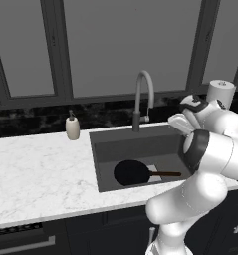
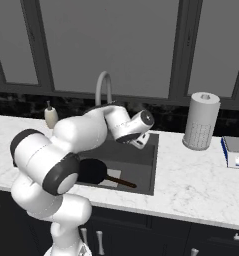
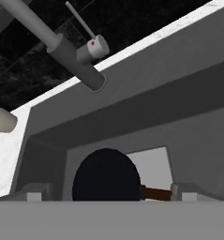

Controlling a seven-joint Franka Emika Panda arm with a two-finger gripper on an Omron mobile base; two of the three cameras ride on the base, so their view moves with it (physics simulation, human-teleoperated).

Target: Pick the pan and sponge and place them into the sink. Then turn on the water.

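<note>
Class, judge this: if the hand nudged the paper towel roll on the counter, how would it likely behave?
The paper towel roll stands upright and tall, so a push near its top would probably tip it. Once on its side, its round shape would likely roll. It looks light, so probably slides easily.

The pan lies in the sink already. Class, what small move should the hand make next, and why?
Probably move toward the faucet handle to turn on the water. The pan rests on the basin floor, the hand hangs open and empty above it, and no water runs from the faucet.
</note>
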